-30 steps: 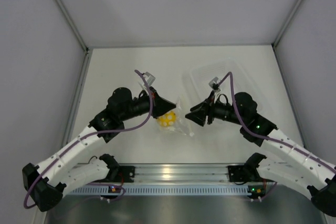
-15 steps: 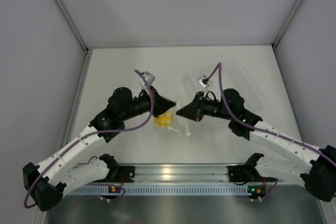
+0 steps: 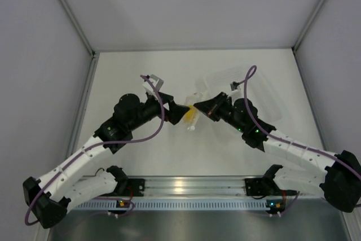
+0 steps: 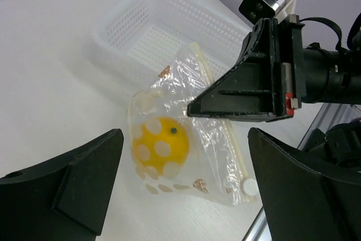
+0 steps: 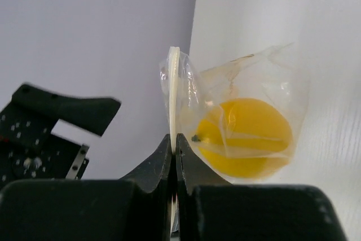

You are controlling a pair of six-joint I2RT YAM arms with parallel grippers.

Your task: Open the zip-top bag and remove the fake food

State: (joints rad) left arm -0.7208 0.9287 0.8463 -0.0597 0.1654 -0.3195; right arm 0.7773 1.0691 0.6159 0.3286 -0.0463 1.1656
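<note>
Log: R gripper [image 5: 174, 139] + zip-top bag [image 5: 248, 71] now shifted farther, vs. 1 s ago.
Chk: Status?
Log: R clamps zip strip [image 5: 174, 94]; fake food [image 5: 248, 134] inside bag, mid-table [image 3: 141, 156]. L gripper [image 4: 183, 134] agape, just left.

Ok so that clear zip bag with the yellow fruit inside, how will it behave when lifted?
Probably floppy: the zip-top bag is thin, wrinkled film, pinched only at its zipper strip by the right gripper, so it should sag. The fake food looks like the main weight and sits loose, so it may roll to the lowest corner.
</note>
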